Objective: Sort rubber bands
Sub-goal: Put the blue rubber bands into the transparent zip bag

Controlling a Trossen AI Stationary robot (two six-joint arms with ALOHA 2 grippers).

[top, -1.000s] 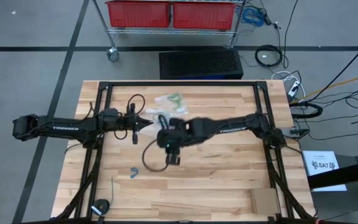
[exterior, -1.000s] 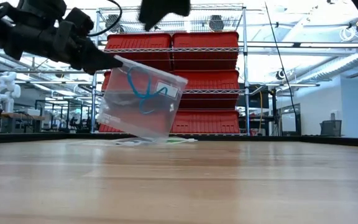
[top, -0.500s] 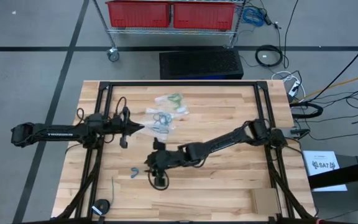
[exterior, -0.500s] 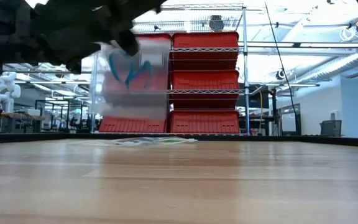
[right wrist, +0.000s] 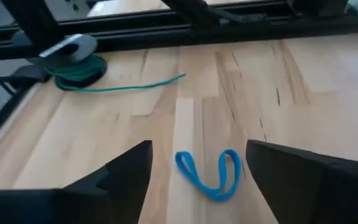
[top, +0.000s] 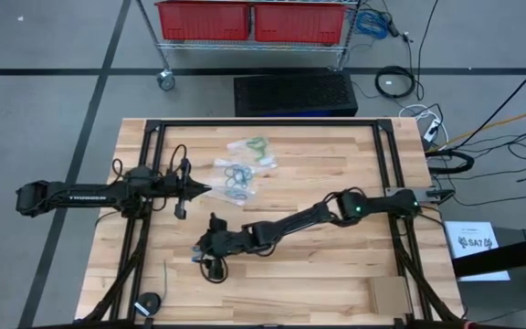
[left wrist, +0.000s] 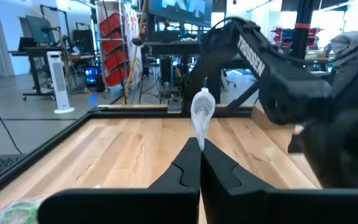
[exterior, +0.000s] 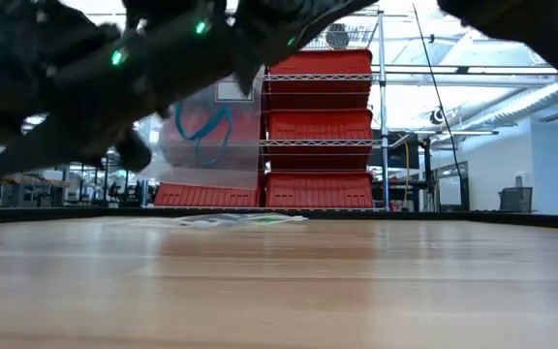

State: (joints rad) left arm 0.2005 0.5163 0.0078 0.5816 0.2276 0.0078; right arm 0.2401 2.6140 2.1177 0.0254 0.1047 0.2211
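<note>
A bright blue rubber band (right wrist: 207, 176) lies flat on the wood near the table's front left (top: 195, 259). My right gripper (right wrist: 197, 148) hovers low over it, open, one finger on either side and neither touching it. My left gripper (top: 206, 190) is shut on a clear zip bag (top: 236, 183) that holds teal-blue bands (exterior: 201, 121). In the low view the right arm hides the left gripper. A second clear bag with light green bands (top: 252, 146) lies flat toward the far edge. My left gripper pinches the clear bag's edge (left wrist: 200, 138) between its two shut fingers. The fingers come in level from the table's left side. The bag stands almost upright beyond the fingertips, edge-on to the wrist view, and looks clear of the table (exterior: 211, 145).
A green cord (right wrist: 135, 84) runs from a black disc (top: 149, 302) at the near left corner. A black frame rail (top: 135, 247) runs along the left side, and another (top: 407, 247) along the right. A cardboard piece (top: 389, 294) lies near right. Bare wood spreads around the blue band.
My right gripper has swung down from above the table's middle toward the near left, ending low over the blue band. My left gripper has drawn back a little toward the left edge, and its bag has swung from tilted to nearly upright.
</note>
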